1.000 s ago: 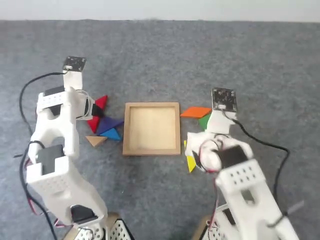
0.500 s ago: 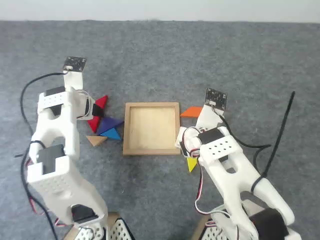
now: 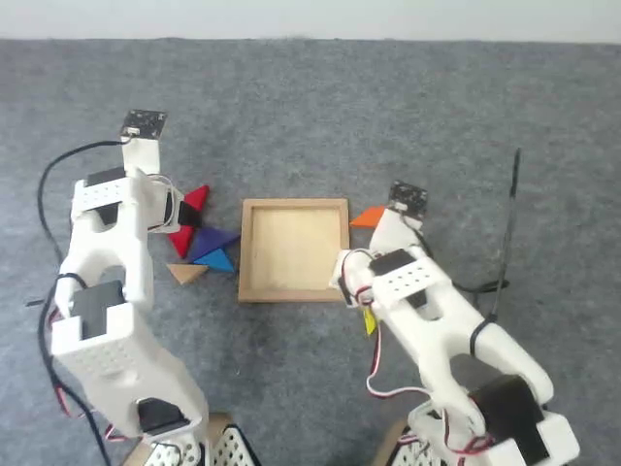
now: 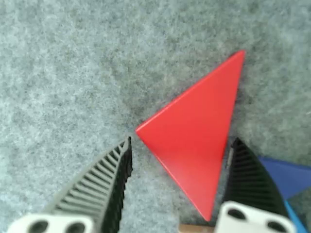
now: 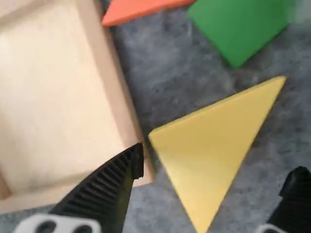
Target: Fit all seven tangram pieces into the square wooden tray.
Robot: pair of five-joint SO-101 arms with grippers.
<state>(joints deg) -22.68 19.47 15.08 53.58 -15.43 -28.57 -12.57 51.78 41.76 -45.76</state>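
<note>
Tangram pieces point(image 3: 209, 243) lie on the grey carpet point(image 3: 310, 107) in two flat clusters, one on each side of the square wooden tray point(image 3: 294, 204). To the tray's left, the left gripper point(image 4: 182, 141) is spread open and holds nothing. Its ribbed black fingers point(image 4: 114, 170) stand either side of a glossy red triangle point(image 4: 197, 136), one tip just beside a corner and the other close against the opposite edge. Between that triangle and the tray sit a purple piece point(image 3: 217, 239), a blue triangle point(image 3: 220, 260) and, nearer the arm's base, a pale wooden triangle point(image 3: 186, 273). The tray is light wood with a raised rim. By the tray's right side lie an orange piece point(image 3: 367, 217), a green piece point(image 5: 243, 26) and a yellow triangle point(image 5: 214, 145), whose corner is almost touching the tray's corner. The right gripper point(image 5: 218, 160) hangs wide open over the yellow triangle, gripping nothing, with one finger above the tray's rim.
</note>
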